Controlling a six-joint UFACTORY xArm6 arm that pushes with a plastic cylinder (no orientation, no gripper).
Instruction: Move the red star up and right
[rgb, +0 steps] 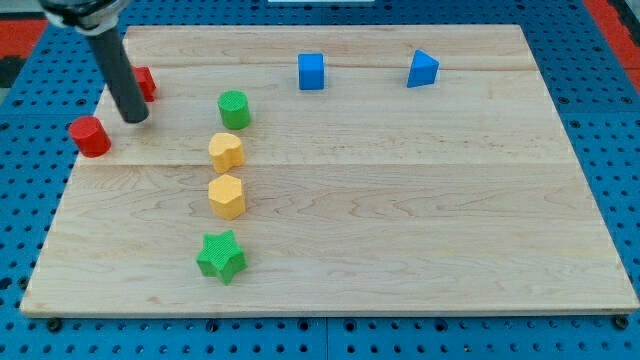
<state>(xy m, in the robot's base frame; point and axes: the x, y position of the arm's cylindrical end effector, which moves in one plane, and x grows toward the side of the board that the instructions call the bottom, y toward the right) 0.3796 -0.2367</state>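
A red block (145, 83), partly hidden behind the rod so its shape is hard to make out, sits near the board's upper left. My tip (135, 118) rests on the board just below and left of it, touching or nearly touching. A red cylinder (90, 136) lies to the tip's lower left, near the board's left edge.
A green cylinder (234, 109) stands right of the tip. Below it lie a yellow heart-like block (226, 152), a yellow hexagon (227, 196) and a green star (221, 257). A blue cube (312, 71) and a blue triangle (422, 69) sit near the top edge of the wooden board (400, 220).
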